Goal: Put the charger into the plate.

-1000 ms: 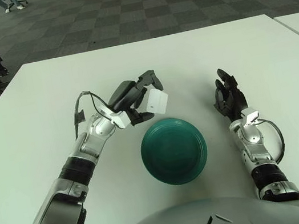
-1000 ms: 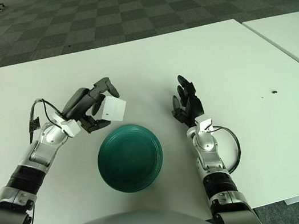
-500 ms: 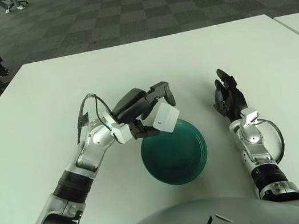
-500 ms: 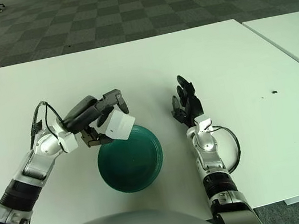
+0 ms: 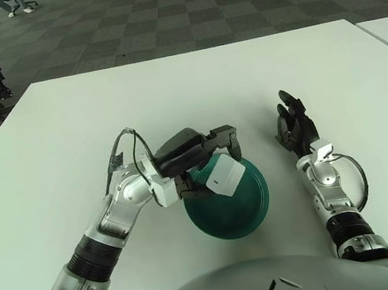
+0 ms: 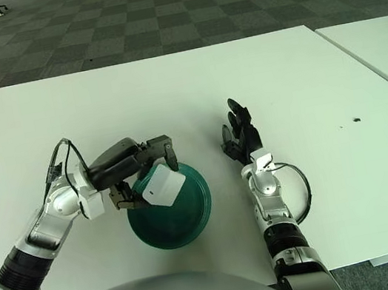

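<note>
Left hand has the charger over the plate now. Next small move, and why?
Probably lower a little and open the fingers. The left hand holds the white charger tilted above the green plate, apparently not yet resting on it. The right hand is held idle above the table, right of the plate.

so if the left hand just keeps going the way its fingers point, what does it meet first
Probably nothing soon: the left hand, holding the charger over the plate, points toward bare table short of the right hand; depth is unclear.
</note>
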`<state>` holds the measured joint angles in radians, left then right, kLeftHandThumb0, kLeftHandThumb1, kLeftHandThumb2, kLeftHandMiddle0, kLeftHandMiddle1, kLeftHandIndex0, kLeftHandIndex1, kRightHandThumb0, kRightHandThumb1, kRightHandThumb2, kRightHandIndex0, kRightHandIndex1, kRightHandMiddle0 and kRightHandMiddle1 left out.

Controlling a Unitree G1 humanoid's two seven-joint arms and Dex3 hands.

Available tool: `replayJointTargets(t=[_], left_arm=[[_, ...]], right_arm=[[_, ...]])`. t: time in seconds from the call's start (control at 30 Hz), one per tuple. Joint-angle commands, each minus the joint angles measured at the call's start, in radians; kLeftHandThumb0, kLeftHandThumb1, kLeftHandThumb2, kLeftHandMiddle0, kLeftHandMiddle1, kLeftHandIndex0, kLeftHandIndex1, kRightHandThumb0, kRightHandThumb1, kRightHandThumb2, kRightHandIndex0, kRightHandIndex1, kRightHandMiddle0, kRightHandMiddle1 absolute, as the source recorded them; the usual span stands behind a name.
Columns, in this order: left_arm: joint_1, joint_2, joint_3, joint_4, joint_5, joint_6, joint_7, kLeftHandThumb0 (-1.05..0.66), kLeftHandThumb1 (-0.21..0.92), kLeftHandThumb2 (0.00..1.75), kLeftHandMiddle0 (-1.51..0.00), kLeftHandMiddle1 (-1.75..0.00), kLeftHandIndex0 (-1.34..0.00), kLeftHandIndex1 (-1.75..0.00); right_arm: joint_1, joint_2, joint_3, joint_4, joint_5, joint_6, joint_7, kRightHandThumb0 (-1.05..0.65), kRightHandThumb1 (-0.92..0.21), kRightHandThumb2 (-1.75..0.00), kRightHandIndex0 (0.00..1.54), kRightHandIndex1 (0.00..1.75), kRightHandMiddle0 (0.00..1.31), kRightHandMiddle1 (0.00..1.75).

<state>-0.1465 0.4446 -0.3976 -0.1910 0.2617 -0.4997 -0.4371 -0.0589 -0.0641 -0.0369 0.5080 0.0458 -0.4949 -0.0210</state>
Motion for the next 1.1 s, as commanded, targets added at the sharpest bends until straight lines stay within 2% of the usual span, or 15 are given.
replayJointTargets(t=[0.0, 0.17, 0.23, 0.3, 0.33, 0.37, 0.47, 0.57, 0.67, 0.7, 0.77, 0.83, 0.9, 1.07], left_arm=[[-0.012, 0.016, 0.003, 0.020, 0.053, -0.002, -0.013, -0.44, 0.45, 1.15, -0.95, -1.75, -0.51, -1.75], [-0.023, 0.018, 0.004, 0.038, 0.065, 0.028, -0.027, -0.42, 0.57, 0.99, -0.86, -1.75, -0.43, -1.73], [-0.028, 0.022, 0.000, 0.045, 0.066, 0.042, -0.042, -0.40, 0.65, 0.85, -0.71, -1.75, -0.40, -1.71], [-0.033, 0.026, -0.005, 0.056, 0.074, 0.046, -0.053, -0.39, 0.73, 0.75, -0.53, -1.63, -0.35, -1.70], [-0.034, 0.028, -0.007, 0.061, 0.080, 0.044, -0.056, -0.54, 0.80, 0.65, -0.43, -1.58, -0.29, -1.64], [-0.038, 0.030, -0.009, 0.069, 0.093, 0.037, -0.056, -0.59, 0.82, 0.62, -0.39, -1.56, -0.26, -1.61], [-0.046, 0.033, -0.013, 0.088, 0.122, 0.017, -0.053, -0.81, 0.89, 0.54, -0.18, -1.34, -0.14, -1.49], [-0.052, 0.032, -0.014, 0.101, 0.136, 0.002, -0.052, -0.87, 0.91, 0.53, -0.12, -1.25, -0.10, -1.45], [-0.065, 0.029, -0.018, 0.131, 0.156, -0.021, -0.043, -0.95, 0.92, 0.56, -0.06, -0.99, -0.03, -1.37], [-0.067, 0.029, -0.018, 0.135, 0.160, -0.024, -0.042, -0.96, 0.92, 0.57, -0.05, -0.96, -0.02, -1.36], [-0.071, 0.029, -0.016, 0.146, 0.178, -0.036, -0.032, -0.99, 0.92, 0.59, -0.04, -0.78, -0.01, -1.18], [-0.073, 0.029, -0.015, 0.153, 0.190, -0.044, -0.024, -1.02, 0.92, 0.62, -0.07, -0.48, 0.00, -0.94], [-0.075, 0.028, -0.013, 0.162, 0.207, -0.056, -0.013, -1.03, 0.92, 0.65, -0.07, -0.34, 0.00, -0.81], [-0.079, 0.022, -0.008, 0.178, 0.229, -0.072, 0.003, -1.05, 0.92, 0.69, -0.07, -0.16, 0.00, -0.62]], right_arm=[[0.306, 0.016, 0.042, 0.261, -0.062, 0.071, 0.009, -0.75, -0.92, -0.81, 0.16, 0.01, 0.00, 0.41], [0.302, 0.016, 0.042, 0.262, -0.055, 0.077, 0.018, -0.75, -0.92, -0.80, 0.16, 0.01, 0.00, 0.40], [0.297, 0.017, 0.039, 0.268, -0.051, 0.079, 0.019, -0.74, -0.92, -0.79, 0.16, 0.01, 0.00, 0.40], [0.296, 0.018, 0.038, 0.269, -0.049, 0.084, 0.018, -0.74, -0.92, -0.79, 0.16, 0.01, 0.00, 0.40], [0.296, 0.018, 0.038, 0.269, -0.049, 0.086, 0.017, -0.73, -0.92, -0.79, 0.16, 0.01, 0.00, 0.40], [0.296, 0.018, 0.038, 0.268, -0.049, 0.091, 0.015, -0.73, -0.92, -0.80, 0.16, 0.01, 0.00, 0.40], [0.295, 0.018, 0.037, 0.266, -0.048, 0.103, 0.014, -0.73, -0.92, -0.81, 0.17, 0.01, 0.00, 0.41], [0.292, 0.018, 0.036, 0.267, -0.046, 0.109, 0.014, -0.73, -0.92, -0.82, 0.18, 0.01, 0.00, 0.42], [0.289, 0.020, 0.033, 0.269, -0.043, 0.114, 0.016, -0.73, -0.92, -0.83, 0.18, 0.01, 0.00, 0.46], [0.288, 0.021, 0.033, 0.268, -0.041, 0.116, 0.017, -0.73, -0.92, -0.83, 0.18, 0.01, 0.00, 0.46], [0.285, 0.024, 0.029, 0.268, -0.033, 0.121, 0.021, -0.73, -0.92, -0.83, 0.19, 0.02, 0.00, 0.47], [0.283, 0.026, 0.026, 0.270, -0.028, 0.122, 0.023, -0.74, -0.92, -0.83, 0.20, 0.02, 0.00, 0.49], [0.283, 0.028, 0.024, 0.271, -0.025, 0.122, 0.026, -0.74, -0.92, -0.83, 0.20, 0.02, 0.00, 0.49], [0.280, 0.027, 0.021, 0.276, -0.025, 0.121, 0.031, -0.74, -0.92, -0.83, 0.20, 0.02, 0.00, 0.49]])
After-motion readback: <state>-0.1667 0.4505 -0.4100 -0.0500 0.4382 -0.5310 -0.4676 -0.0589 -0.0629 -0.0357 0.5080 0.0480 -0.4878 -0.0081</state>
